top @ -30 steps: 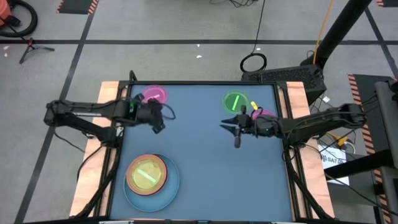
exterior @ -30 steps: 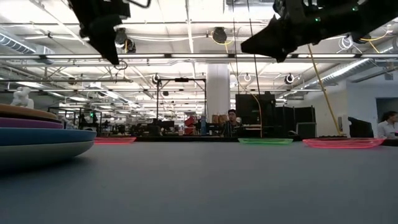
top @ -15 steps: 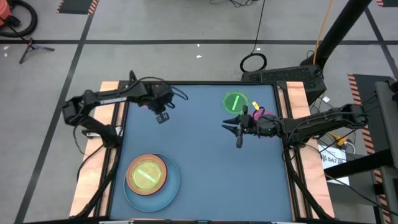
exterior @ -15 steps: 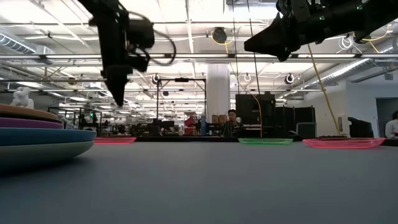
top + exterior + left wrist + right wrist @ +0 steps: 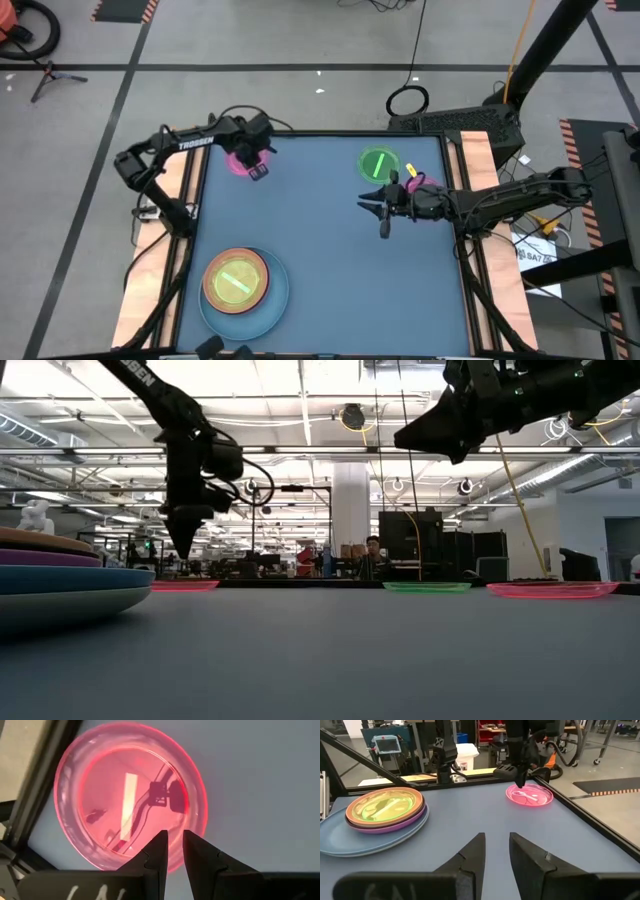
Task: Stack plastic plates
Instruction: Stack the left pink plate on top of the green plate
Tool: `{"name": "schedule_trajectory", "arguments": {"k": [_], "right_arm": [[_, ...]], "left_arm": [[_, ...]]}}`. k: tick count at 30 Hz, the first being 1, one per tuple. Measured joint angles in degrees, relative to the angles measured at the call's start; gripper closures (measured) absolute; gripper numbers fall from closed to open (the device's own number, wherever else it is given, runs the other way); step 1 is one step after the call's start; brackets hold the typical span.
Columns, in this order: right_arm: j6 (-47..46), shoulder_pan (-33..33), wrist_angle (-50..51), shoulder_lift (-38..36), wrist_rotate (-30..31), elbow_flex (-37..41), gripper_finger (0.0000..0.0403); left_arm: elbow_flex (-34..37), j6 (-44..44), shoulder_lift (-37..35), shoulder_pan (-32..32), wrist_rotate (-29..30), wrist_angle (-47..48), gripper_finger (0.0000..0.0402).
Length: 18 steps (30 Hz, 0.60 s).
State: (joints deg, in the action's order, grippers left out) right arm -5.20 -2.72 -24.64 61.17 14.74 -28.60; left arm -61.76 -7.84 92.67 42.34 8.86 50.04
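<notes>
A small translucent pink plate lies flat on the table at the far left. My left gripper hangs over its near rim, pointing down, a narrow gap between its fingers and nothing in it. In the low view its tips are clear above the plate. A stack sits near left: light-blue plate, then purple, then orange, with a green one on top. Flat at the far right lie a green plate and a second pink plate. My right gripper waits high, level, slightly open.
The table's black frame rail runs close beside the far-left pink plate. Bare blue table top spreads between the stack and the right arm. Beyond the table stand racks, desks and people.
My left gripper has swung toward the table's far edge and come down over the far-left pink plate. It has tipped from slanting to pointing almost straight down. The plates have not moved.
</notes>
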Motion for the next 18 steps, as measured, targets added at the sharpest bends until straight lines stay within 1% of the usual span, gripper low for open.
{"name": "schedule_trajectory", "arguments": {"k": [10, 16, 18], "right_arm": [[-0.1, 0.0, 0.1, 0.0, 0.0, 0.0, 0.0321], [-0.1, 0.0, 0.1, 0.0, 0.0, 0.0, 0.0321], [-0.1, 0.0, 0.1, 0.0, 0.0, 0.0, 0.0321]], "left_arm": [[0.0, 0.0, 0.0, 1.5, -0.3, -0.6, 0.0334], [0.0, 0.5, 0.0, 1.5, -6.4, -0.3, 0.0334], [0.0, 0.8, 0.0, 1.5, -7.3, -0.1, 0.0334]]}}
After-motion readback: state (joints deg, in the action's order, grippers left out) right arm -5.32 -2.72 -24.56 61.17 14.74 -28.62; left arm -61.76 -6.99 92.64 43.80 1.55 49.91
